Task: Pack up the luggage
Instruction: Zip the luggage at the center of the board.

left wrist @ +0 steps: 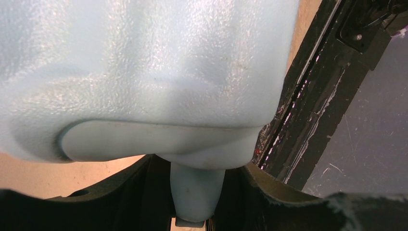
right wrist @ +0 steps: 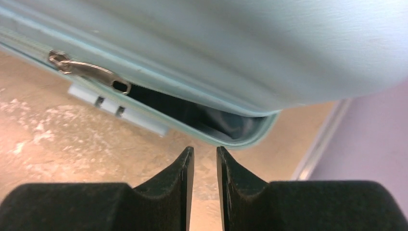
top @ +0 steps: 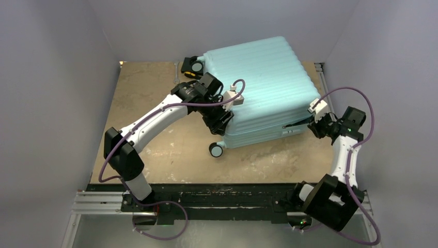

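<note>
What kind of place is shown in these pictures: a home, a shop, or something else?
Probably a laboratory robot cell, not a home: plain grey walls enclose a worn table, and two robot arms stand on a metal rail at its near edge.

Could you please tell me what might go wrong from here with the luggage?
The right pincer, narrowly parted and empty, sits off the zipper pull; it may miss that small tab.
The left pincer grips only a small stub of the luggage, so it could slip if the shell shifts.
</note>
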`<state>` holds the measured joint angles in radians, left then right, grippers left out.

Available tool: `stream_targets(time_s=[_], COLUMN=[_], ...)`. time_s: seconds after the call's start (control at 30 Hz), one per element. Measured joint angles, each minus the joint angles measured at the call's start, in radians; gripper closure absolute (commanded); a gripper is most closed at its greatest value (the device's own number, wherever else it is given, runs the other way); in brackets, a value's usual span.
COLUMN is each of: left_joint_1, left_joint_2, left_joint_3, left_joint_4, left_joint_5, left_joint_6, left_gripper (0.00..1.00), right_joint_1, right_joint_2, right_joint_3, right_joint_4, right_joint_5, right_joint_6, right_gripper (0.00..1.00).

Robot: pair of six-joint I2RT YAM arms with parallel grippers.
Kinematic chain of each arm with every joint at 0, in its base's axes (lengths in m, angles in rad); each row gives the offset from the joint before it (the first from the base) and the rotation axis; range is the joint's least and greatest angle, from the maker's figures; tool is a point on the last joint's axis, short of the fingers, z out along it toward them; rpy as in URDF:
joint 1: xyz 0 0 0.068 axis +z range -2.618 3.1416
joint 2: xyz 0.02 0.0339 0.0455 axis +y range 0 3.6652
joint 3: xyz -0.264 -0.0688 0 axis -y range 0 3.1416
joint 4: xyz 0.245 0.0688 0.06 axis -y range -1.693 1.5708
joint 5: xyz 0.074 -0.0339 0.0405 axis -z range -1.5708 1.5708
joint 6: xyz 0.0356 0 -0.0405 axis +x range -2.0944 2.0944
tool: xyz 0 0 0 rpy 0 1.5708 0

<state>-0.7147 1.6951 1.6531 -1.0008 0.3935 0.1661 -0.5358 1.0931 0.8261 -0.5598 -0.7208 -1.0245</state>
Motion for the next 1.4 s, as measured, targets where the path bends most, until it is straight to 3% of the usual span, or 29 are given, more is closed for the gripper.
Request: stream_targets(time_s=[0.17,0.23,0.3,0.43,0.53,1.13,1.27,1.4], left_joint_1=[0.000,0.000,0.000,0.000,0.000,0.000,0.000,0.000], left_joint_2=[0.000,0.000,-0.002,-0.013,-0.016,-0.022,-0.022,-0.025], left_joint_3=[-0.016,-0.021,-0.033,-0.057,-0.064,-0.076,-0.078,-0.083], left_joint_4=[0.025,0.038,0.061,0.108,0.121,0.138,0.140,0.147], left_joint_5=[0.021,0.029,0.041,0.057,0.063,0.067,0.067,0.068], left_joint_6=[-0.009,-0.015,-0.019,-0.029,-0.035,-0.047,-0.051,-0.051], left_gripper=[1.00,1.00,1.00,1.00,1.00,1.00,1.00,1.00], right_joint_1=[0.000,0.001,0.001,0.001,0.001,0.111,0.111,0.108], right_joint_2=[0.059,0.060,0.066,0.117,0.141,0.217,0.246,0.273], right_joint_3=[0.000,0.002,0.014,0.066,0.074,0.049,0.078,0.116], right_joint_4=[-0.068,-0.093,-0.112,-0.115,-0.068,0.057,0.016,-0.076], right_joint_5=[-0.087,-0.125,-0.166,-0.221,-0.224,-0.135,-0.146,-0.167], right_joint_6=[-0.077,-0.103,-0.118,-0.102,-0.042,0.044,0.016,-0.119], right_gripper=[0.51,0.50,0.57,0.81,0.88,0.90,0.83,0.77])
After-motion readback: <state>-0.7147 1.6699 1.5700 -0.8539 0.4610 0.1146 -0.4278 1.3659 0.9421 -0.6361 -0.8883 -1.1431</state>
